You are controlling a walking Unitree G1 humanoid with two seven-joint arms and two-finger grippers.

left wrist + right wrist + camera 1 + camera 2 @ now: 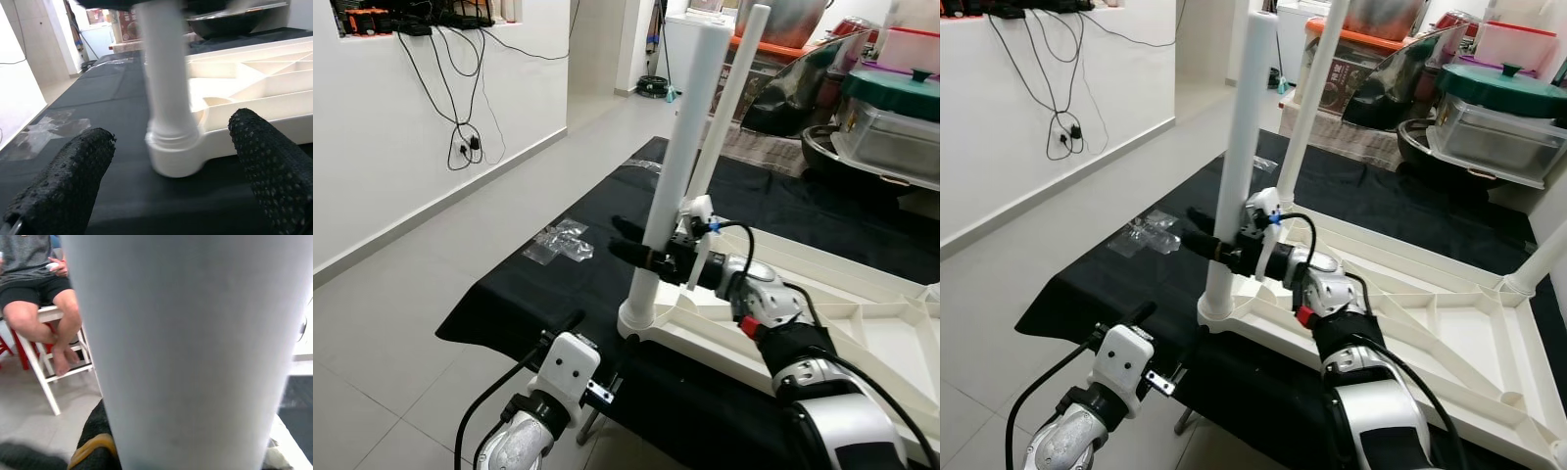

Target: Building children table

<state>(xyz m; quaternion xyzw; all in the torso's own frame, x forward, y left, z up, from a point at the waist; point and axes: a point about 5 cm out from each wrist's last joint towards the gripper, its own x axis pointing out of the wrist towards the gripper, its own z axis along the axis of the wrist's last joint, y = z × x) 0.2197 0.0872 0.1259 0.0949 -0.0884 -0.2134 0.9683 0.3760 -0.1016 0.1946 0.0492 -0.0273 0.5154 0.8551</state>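
A white table leg (677, 147), standing in the near-left corner socket of the upturned tabletop (862, 333), is clamped by the right end effector (636, 245); a tilted push could jam it. The left end effector (166, 181) waits nearby, fingers apart.

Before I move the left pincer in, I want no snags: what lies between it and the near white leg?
Only bare black cloth, seen in the left wrist view, lies between the open left pincer and the leg.

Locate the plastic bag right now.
In the left eye view the plastic bag lies flat on the black cloth near its left edge, left of the near leg that the right gripper holds.
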